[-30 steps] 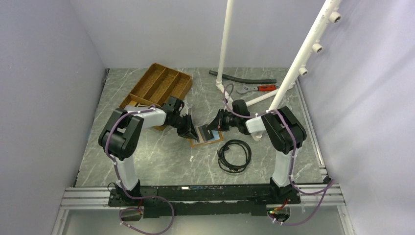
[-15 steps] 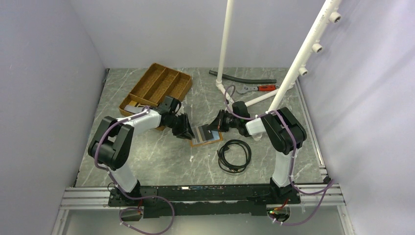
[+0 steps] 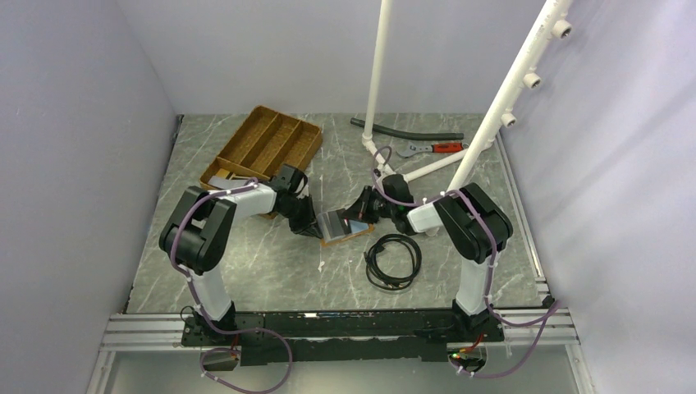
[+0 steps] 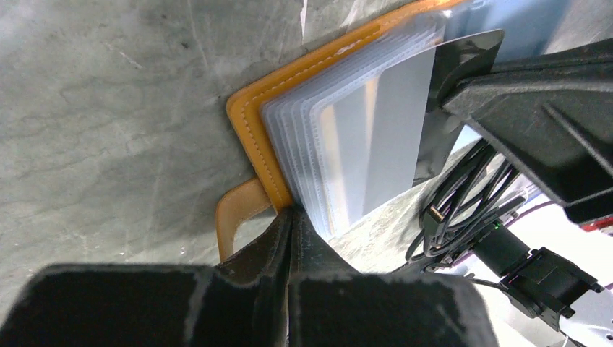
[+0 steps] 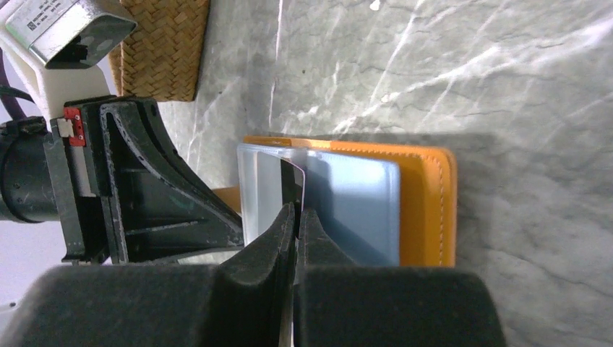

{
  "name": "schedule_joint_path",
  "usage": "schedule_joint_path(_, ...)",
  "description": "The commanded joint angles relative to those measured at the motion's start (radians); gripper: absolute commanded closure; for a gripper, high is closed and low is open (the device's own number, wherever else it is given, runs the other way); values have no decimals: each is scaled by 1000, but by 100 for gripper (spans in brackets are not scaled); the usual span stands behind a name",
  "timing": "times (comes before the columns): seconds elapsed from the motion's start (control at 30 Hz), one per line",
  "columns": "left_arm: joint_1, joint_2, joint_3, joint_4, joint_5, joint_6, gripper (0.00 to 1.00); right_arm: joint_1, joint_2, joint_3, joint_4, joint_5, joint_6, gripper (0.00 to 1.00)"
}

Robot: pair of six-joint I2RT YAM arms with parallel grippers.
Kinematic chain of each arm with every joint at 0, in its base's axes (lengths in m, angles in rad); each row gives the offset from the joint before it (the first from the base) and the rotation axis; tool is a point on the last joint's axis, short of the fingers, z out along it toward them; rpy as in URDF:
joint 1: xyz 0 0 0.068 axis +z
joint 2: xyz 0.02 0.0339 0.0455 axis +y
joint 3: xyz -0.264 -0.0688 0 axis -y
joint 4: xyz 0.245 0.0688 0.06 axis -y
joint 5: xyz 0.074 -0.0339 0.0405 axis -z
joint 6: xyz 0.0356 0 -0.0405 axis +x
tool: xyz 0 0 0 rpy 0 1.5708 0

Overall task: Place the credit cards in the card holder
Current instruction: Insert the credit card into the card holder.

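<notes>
The card holder point(image 3: 345, 226) lies open mid-tabletop point(image 3: 271, 271) between two arms bent low and inward, so the left claw point(image 4: 289, 217), clenched against its left edge, seems to steady it while the right claw point(image 5: 296, 217) grasps a grey credit card point(image 4: 390, 137), feeding it into a clear sleeve point(image 4: 318, 166).
</notes>
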Motion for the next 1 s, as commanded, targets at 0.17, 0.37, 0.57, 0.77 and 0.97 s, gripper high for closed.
schedule_joint_path(0.17,-42,54,15,29,-82,1,94,93,-28,-28,1,86,-6,96)
schedule_joint_path(0.37,-43,58,45,-31,-109,43,95,29,-94,-1,-203,16,-210,80)
schedule_joint_path(0.57,-43,83,85,-77,-114,86,95,1,-114,42,-271,-122,-329,64)
schedule_joint_path(0.77,-46,108,113,-90,-92,99,95,7,-60,73,-204,-242,-326,58)
schedule_joint_path(0.97,-62,123,144,-92,-64,104,96,101,-50,152,-308,-77,-330,46)
